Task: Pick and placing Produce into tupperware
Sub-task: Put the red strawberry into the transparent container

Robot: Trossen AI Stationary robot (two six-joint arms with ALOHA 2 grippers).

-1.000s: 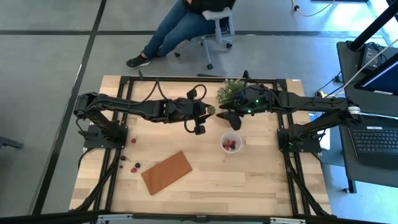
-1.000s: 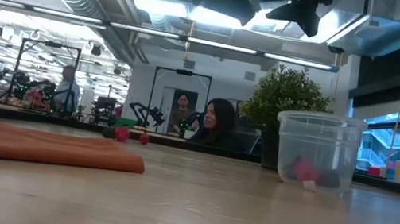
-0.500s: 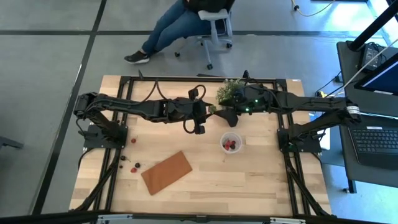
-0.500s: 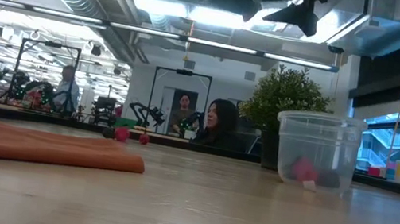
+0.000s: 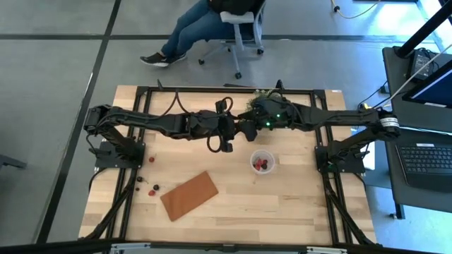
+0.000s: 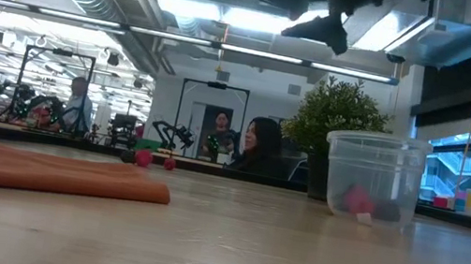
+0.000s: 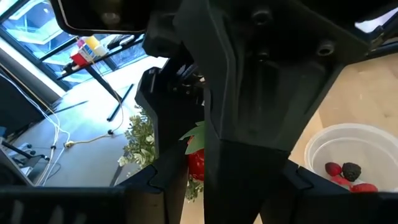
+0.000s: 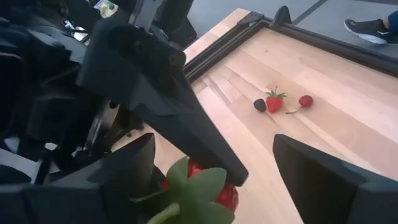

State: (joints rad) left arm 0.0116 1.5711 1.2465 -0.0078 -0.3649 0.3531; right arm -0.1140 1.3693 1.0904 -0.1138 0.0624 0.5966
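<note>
My left gripper [image 5: 239, 127] pinches a strawberry [image 8: 208, 186] midair, and my right gripper [image 8: 211, 180] is spread wide around it.

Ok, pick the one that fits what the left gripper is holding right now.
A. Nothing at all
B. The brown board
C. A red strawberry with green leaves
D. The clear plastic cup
C: in the left wrist view a red strawberry with a green leafy top sits pinched in the left gripper, and the right wrist view shows the same strawberry in front of the open right gripper; the cup and board lie on the table.
</note>
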